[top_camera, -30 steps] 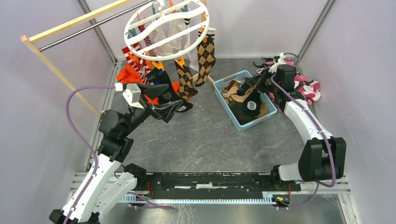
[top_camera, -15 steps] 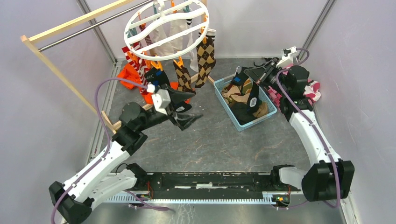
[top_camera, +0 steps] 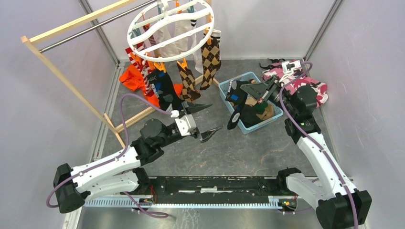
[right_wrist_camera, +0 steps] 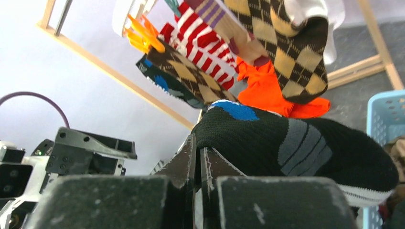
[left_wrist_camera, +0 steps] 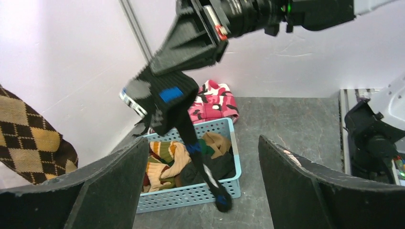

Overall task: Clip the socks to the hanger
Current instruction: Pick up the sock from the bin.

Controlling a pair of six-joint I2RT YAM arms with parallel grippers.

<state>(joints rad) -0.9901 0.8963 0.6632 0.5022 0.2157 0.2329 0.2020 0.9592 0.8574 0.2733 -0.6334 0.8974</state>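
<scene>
Basket [top_camera: 260,123] of socks [top_camera: 269,111] sits right of hanger [top_camera: 165,60]

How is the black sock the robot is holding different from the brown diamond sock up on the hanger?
The black sock is pinched in the right gripper. The brown diamond sock is clipped to the hanger.
The black sock has blue and grey patches. The brown diamond sock is brown and tan all over.
The black sock dangles at the blue basket. The brown diamond sock hangs under the white ring.
Both hang down loosely.
</scene>
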